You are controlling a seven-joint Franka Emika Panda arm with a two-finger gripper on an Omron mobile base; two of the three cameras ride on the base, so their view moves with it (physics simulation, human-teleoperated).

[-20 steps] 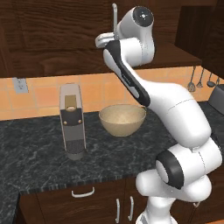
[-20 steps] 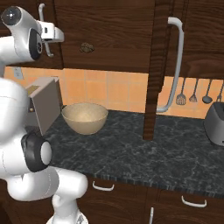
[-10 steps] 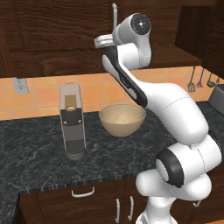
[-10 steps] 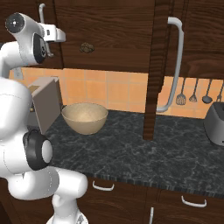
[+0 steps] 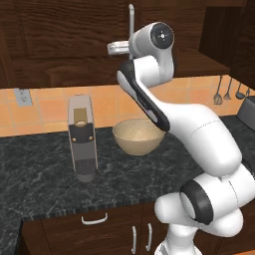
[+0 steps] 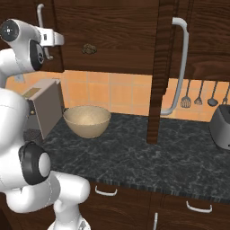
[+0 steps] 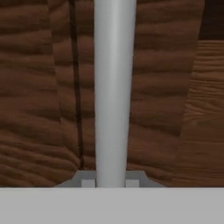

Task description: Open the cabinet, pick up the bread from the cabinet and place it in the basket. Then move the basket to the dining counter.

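So my hand [image 7: 111,183] was clamped on the left handle [image 7: 114,87] of the cabinet [image 5: 64,45], whose right door [image 6: 161,67] already stood open. The bread [image 6: 89,48] sat up inside, the basket [image 5: 138,136] down on the bench [image 5: 45,174]. I figured pulling straight instead of along the hinge arc could slip me off the bar.

The basket [image 5: 138,136] stands on the granite worktop [image 5: 45,184] below the cabinet [image 5: 64,40], with the tall appliance [image 5: 82,137] to its left. In the right base view, utensils [image 6: 198,93] hang on the wall right of an open cabinet door [image 6: 161,67]; a toaster [image 6: 221,126] stands beneath.
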